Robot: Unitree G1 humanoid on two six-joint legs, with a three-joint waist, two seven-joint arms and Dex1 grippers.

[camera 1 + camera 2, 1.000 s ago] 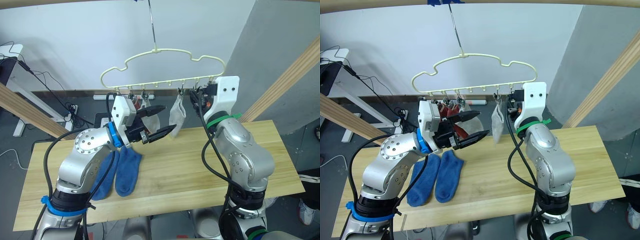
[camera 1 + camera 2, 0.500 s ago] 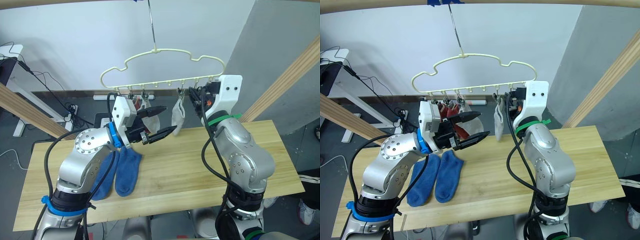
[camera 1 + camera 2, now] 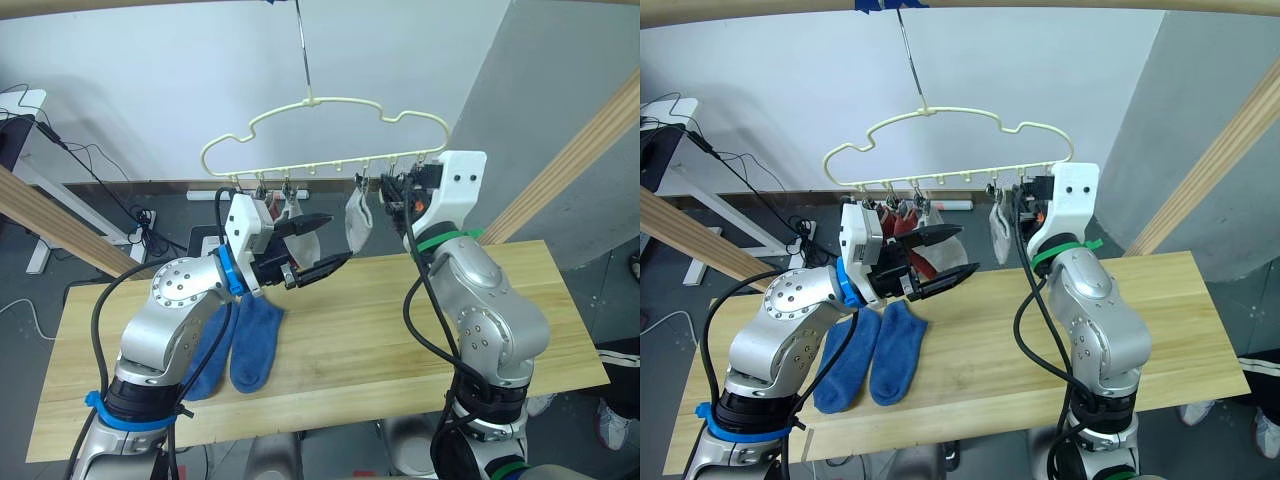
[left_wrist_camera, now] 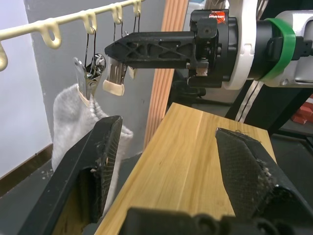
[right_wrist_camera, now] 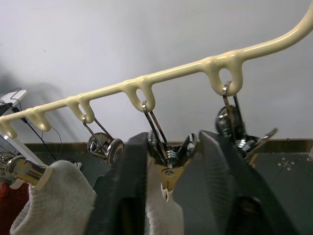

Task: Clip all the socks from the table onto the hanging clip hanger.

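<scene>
The clip hanger (image 3: 325,135) hangs by its thin hook above the far edge of the worktop (image 3: 380,340). The right end effector (image 5: 168,166) is raised to the hanger's bottom rail near its right end, its two fingers pressed on either side of one metal clip (image 5: 166,164), gripping it. A light grey sock (image 3: 357,220) hangs just beside that end effector, on its inner side, its cuff up at the clips.

The left end effector (image 3: 322,243) is held below the hanger's middle, fingers spread apart and empty, pointing toward the grey sock and stopping short of it. In the left wrist view the grey sock lies beside one finger (image 4: 95,166), and the right end effector reaches across to the clips above.

Under the hanger's left part, behind the left end effector, rust red socks (image 3: 902,222) and another pale sock (image 3: 303,238) hang from clips, partly hidden; their exact number cannot be told.

Two blue socks (image 3: 250,345) lie side by side on the worktop, below the hanger's left end and under the left arm, well apart from both end effectors.
</scene>
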